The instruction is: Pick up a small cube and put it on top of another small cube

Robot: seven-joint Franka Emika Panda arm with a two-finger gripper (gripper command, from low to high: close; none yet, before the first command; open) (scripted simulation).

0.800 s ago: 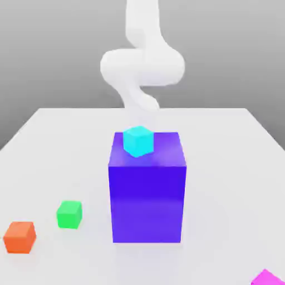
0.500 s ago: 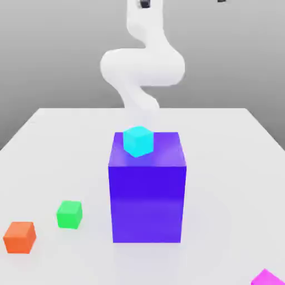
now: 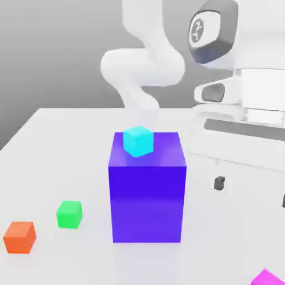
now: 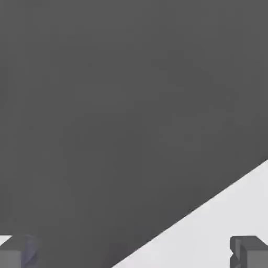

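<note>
The small magenta cube (image 3: 268,278) lies on the white table (image 3: 55,150) at the front, at the exterior view's right, cut off by the frame edge. My gripper (image 3: 251,192) hangs well above it, fingers spread wide. One dark fingertip (image 3: 220,182) shows, and the other sits at the frame edge. In the hand view the gripper (image 4: 131,254) is open with nothing between its fingertips (image 4: 247,252), and no cube is visible there. A small cyan cube (image 3: 138,140) rests on top of the big blue-violet block (image 3: 147,195).
A green cube (image 3: 69,214) and an orange cube (image 3: 20,236) sit on the table at the exterior view's left front. The white arm (image 3: 142,67) rises behind the block. The hand view holds only my fingertips, grey background and a table corner (image 4: 225,225).
The hand has swung down into the exterior view at the right, where before only the arm's upper links showed. None of the cubes has moved.
</note>
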